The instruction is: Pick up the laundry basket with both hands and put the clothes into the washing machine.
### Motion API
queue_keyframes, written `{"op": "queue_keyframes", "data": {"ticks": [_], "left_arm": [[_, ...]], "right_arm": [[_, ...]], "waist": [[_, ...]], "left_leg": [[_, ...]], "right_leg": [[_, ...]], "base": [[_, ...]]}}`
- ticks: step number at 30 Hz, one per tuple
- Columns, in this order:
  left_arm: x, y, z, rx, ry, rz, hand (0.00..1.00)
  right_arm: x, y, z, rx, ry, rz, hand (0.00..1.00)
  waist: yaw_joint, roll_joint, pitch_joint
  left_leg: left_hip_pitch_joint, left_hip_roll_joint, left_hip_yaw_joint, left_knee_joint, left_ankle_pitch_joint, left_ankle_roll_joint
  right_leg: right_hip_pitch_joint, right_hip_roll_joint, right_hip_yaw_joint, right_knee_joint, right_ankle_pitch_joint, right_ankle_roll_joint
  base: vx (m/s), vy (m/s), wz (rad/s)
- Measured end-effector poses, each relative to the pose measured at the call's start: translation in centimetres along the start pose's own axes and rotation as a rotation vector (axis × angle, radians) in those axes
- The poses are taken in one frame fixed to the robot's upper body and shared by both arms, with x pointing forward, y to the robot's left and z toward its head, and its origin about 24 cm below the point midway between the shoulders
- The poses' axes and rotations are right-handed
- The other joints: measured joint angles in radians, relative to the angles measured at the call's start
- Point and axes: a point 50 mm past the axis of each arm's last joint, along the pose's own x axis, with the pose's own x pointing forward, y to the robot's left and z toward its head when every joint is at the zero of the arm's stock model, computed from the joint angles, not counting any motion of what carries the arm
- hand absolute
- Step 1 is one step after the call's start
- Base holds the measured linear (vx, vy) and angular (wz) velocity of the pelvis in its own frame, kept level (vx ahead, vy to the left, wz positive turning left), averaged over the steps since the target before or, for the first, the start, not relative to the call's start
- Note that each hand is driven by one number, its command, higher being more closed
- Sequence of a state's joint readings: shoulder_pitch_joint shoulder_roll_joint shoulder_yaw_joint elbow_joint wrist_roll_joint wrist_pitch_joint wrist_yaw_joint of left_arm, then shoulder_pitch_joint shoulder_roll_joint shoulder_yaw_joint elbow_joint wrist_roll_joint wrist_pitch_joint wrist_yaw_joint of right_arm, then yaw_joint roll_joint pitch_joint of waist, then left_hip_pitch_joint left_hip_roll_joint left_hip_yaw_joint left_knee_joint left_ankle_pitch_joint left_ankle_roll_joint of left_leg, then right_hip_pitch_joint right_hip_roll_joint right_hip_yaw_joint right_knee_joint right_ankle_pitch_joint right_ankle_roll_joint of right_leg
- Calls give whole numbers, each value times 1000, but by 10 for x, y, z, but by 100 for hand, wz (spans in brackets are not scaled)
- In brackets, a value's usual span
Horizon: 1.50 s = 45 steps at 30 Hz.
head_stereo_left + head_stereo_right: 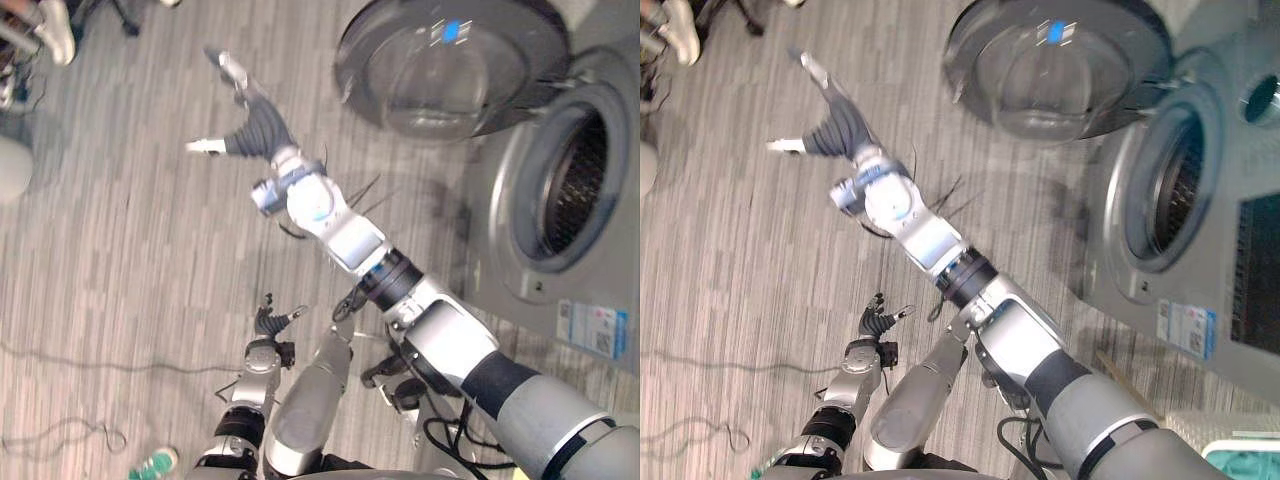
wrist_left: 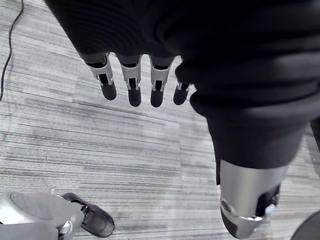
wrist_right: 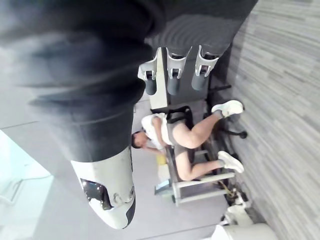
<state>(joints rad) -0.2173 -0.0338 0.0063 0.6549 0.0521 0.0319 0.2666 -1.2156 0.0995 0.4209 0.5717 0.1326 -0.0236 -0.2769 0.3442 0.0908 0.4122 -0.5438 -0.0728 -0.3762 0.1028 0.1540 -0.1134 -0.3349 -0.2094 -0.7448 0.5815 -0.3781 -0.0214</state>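
Note:
The grey washing machine point(image 1: 500, 230) stands at the right, its round door point(image 1: 450, 60) swung open and the dark drum point(image 1: 575, 180) showing. My right hand point(image 1: 250, 125) reaches far out over the floor, left of the door, fingers and thumb spread and holding nothing. In its wrist view the straight fingers point(image 3: 172, 75) point toward the room. My left hand point(image 1: 270, 322) hangs low near my body with relaxed fingers point(image 2: 132, 85) over bare floor. A white-rimmed container with teal cloth point(image 1: 1240, 455) peeks in at the lower right corner.
Grey plank floor point(image 1: 130, 260) spreads to the left. A person point(image 3: 185, 135) sits on a chair across the room. White shoes point(image 1: 55, 30) show at the far left, a teal shoe point(image 1: 155, 462) near my side, and a pale round object point(image 1: 10, 165) at the left edge.

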Motion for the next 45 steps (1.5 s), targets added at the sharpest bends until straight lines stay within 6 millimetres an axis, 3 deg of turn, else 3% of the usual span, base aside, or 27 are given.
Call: {"op": "queue_keyframes", "data": {"ticks": [4,7,9,10,12,14,15,17,19,20,22,25,29,31,37,40,42,45], "left_arm": [[1,-11,18,6,-62,-33,0],[6,-14,50,4,-172,-32,0],[13,-14,85,39,-276,-34,0],[14,-14,94,47,-301,-32,0],[18,-12,134,59,-409,-7,0],[22,-9,160,72,-470,25,0],[27,0,181,102,-504,60,0],[31,19,202,142,-542,116,0],[33,61,238,193,-602,249,0],[32,71,247,200,-618,279,0],[22,105,283,215,-693,385,0],[13,124,306,177,-730,455,0],[6,131,323,129,-749,480,0],[5,123,323,136,-757,465,0],[-9,157,334,38,-776,562,0],[-9,178,324,14,-742,619,0],[-6,193,306,9,-689,659,0],[-2,193,282,5,-661,656,0]], "right_arm": [[-2,-39,-3,4,4,-135,0],[-19,-51,-1,33,-45,-171,0],[-37,-58,-16,33,-16,-190,0],[-41,-61,-23,23,2,-196,0],[-58,-71,-46,-7,78,-218,0],[-68,-74,-57,-7,118,-214,0],[-79,-75,-66,1,148,-206,0],[-87,-77,-69,21,153,-210,0],[-98,-84,-70,53,139,-235,0],[-100,-87,-70,58,135,-250,0],[-109,-94,-69,74,110,-277,0],[-122,-89,-67,105,91,-267,0],[-152,-92,-65,144,73,-304,0],[-163,-95,-65,152,78,-331,0],[-193,-103,-63,166,91,-407,0],[-204,-108,-66,166,115,-449,0],[-208,-109,-68,178,125,-475,0],[-214,-111,-71,173,144,-496,0]], "waist": [[-6,-6,5],[-47,-29,19],[-85,-52,32],[-95,-55,35],[-144,-65,40],[-166,-74,49],[-192,-81,53],[-215,-92,58],[-237,-110,70],[-248,-110,70],[-273,-113,71],[-279,-121,76],[-291,-123,76],[-293,-123,76],[-301,-151,91],[-295,-156,93],[-288,-156,93],[-278,-156,93]], "left_leg": [[-2,4,32,-3,3,3],[-3,43,108,-30,17,11],[-3,85,177,-36,17,12],[-3,94,192,-38,17,12],[-2,125,238,-68,37,20],[-2,144,273,-78,43,20],[-2,156,304,-94,55,23],[-2,168,334,-106,59,27],[-7,181,378,-109,59,27],[-12,184,382,-109,60,27],[-42,200,398,-109,62,25],[-55,212,417,-109,62,25],[-64,216,430,-109,62,26],[-70,215,431,-103,62,26],[-112,214,435,-87,60,28],[-112,213,434,-77,56,32],[-109,212,439,-56,48,42],[-83,209,439,-49,46,44]], "right_leg": [[-7,1,20,-19,0,1],[-44,36,102,-66,28,-6],[-72,78,179,-113,75,-12],[-78,89,196,-120,87,-16],[-108,123,257,-157,126,-24],[-129,140,298,-170,148,-29],[-154,150,331,-172,163,-31],[-176,162,366,-175,174,-36],[-205,183,411,-183,191,-40],[-212,187,418,-184,193,-42],[-248,205,439,-194,212,-44],[-266,215,453,-205,230,-42],[-266,216,456,-221,235,-40],[-266,215,455,-222,238,-36],[-297,212,448,-221,239,-34],[-293,209,448,-216,239,-34],[-282,206,449,-215,239,-34],[-249,203,443,-215,239,-34]], "base": [[-10,-14,-15],[-72,2,-90],[-84,-11,-108],[-81,-19,-98],[-91,-31,-86],[-81,-31,-78],[-78,-43,-77],[-70,-54,-70],[-83,-65,-70],[-71,-62,-47],[-37,-52,-29],[1,-32,-22],[35,-26,-2],[27,-9,7],[-16,0,2],[-3,0,5],[0,0,0],[5,-2,7]]}}
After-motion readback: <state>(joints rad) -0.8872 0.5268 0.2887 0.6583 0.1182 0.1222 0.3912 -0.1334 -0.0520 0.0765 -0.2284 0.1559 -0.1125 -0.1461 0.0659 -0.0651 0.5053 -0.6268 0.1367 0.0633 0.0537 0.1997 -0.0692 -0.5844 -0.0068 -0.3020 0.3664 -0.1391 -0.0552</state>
